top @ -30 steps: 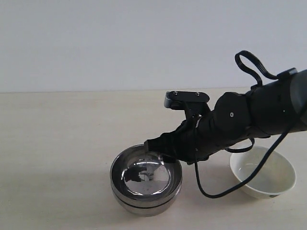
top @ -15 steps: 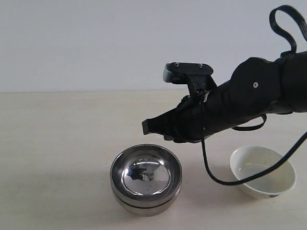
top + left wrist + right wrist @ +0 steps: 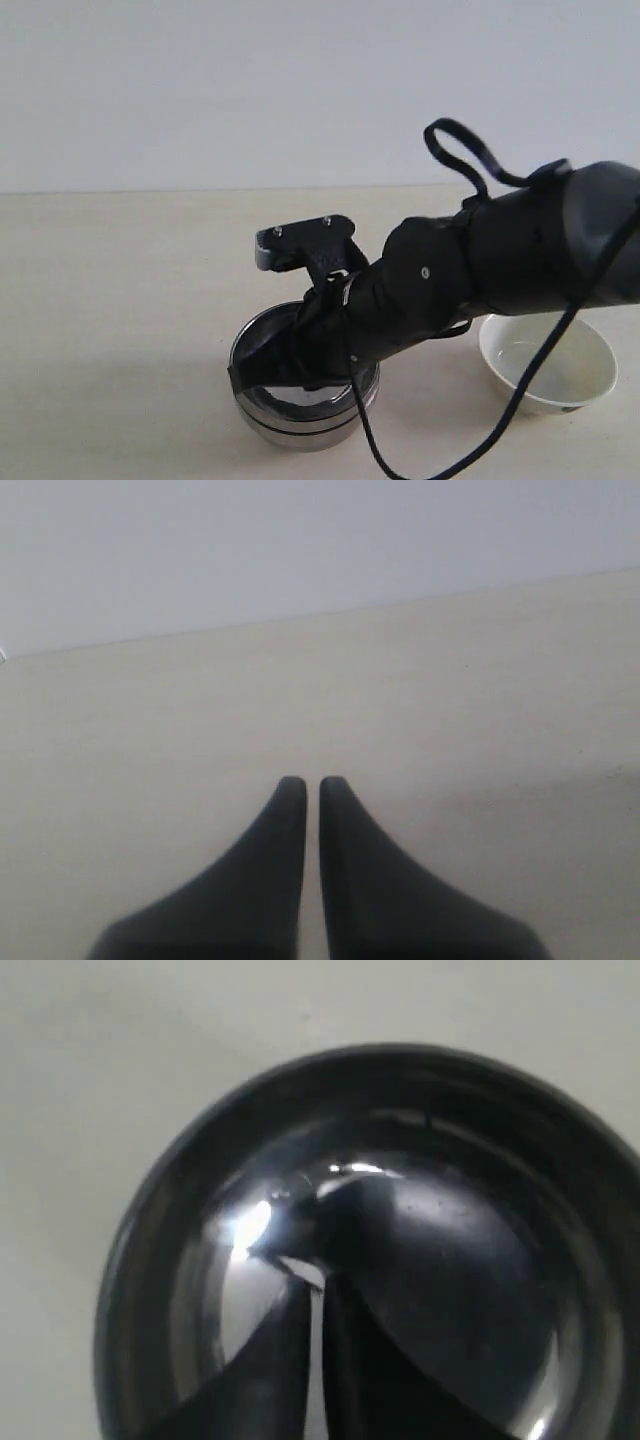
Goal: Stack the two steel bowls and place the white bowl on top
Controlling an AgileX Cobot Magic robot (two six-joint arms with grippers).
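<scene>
The two steel bowls stand nested, the upper one (image 3: 258, 334) inside the lower one (image 3: 300, 432), at the front of the table. My right gripper (image 3: 241, 378) reaches down into the upper bowl with its jaws shut and nothing between them. In the right wrist view the shut gripper (image 3: 315, 1286) sits close over the mirror-like inside of the steel bowl (image 3: 150, 1260); I cannot tell whether they touch. The white bowl (image 3: 562, 388) stands upright on the table to the right, apart from the stack. My left gripper (image 3: 304, 783) is shut over bare table.
The pale tabletop (image 3: 120, 280) runs back to a plain wall. A black cable (image 3: 520, 400) from the right arm hangs down in front of the white bowl.
My right arm rose from the stack's rim, then swung left and dropped into the upper steel bowl. Its jaws closed empty. The bowls have not moved.
</scene>
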